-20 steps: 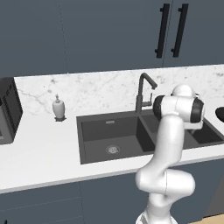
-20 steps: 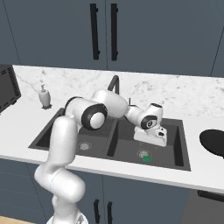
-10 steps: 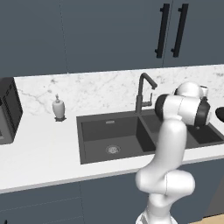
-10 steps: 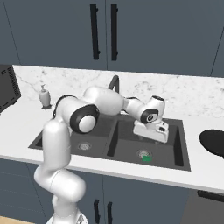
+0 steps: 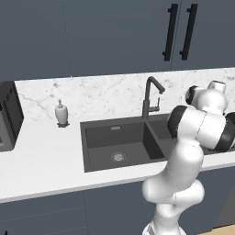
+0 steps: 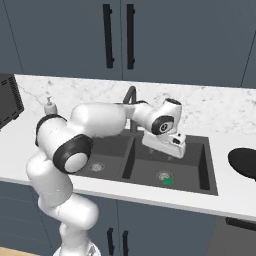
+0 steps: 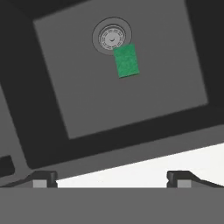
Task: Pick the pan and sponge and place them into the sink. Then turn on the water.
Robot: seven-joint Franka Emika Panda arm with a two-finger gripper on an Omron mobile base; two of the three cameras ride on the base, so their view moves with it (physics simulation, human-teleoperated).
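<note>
Green sponge (image 7: 126, 61) sits flat on the floor of the sink's (image 6: 206, 165) right basin, touching the round drain (image 7: 112, 37). Black pan (image 6: 244, 161) rests near the counter's (image 6: 235, 200) right edge. Fingers (image 7: 42, 177) hang spread wide above the basin, holding nothing.

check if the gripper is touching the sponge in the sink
Apart. In the hand view the gripper is open and empty, and the sponge lies far off on the sink floor beside the drain.
</note>
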